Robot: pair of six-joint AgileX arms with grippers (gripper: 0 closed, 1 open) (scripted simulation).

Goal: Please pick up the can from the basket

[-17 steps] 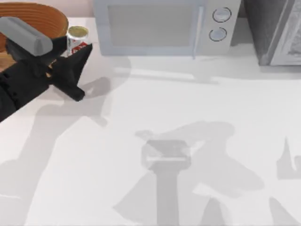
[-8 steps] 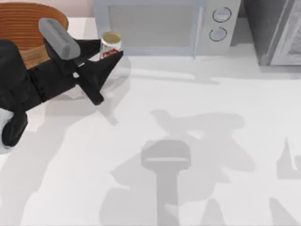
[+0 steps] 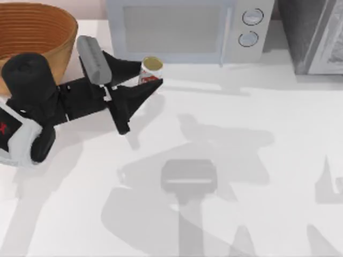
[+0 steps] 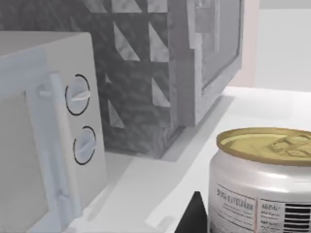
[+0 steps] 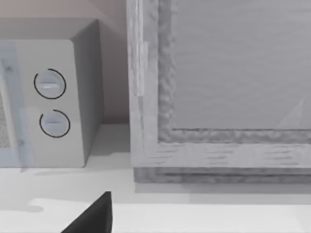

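The can [image 3: 151, 68], white with red markings and a gold top, sits between the black fingers of my left gripper [image 3: 148, 78], which is shut on it. It is outside the basket [image 3: 37, 29], to that basket's right and just in front of the microwave door. The orange-brown woven basket stands at the table's far left corner. In the left wrist view the can [image 4: 262, 187] looms close, with one dark fingertip [image 4: 194, 218] beside it. The right wrist view has a dark fingertip [image 5: 92, 218] of my right gripper at its lower edge.
A pale microwave [image 3: 182, 27] stands along the back edge, right behind the held can. A grey patterned cabinet [image 3: 316, 32] fills the back right corner. The white tabletop [image 3: 241, 134] spreads to the right and front, crossed by arm shadows.
My left gripper has carried the can rightward, from the basket's rim to a spot in front of the microwave. The basket's inside is now uncovered.
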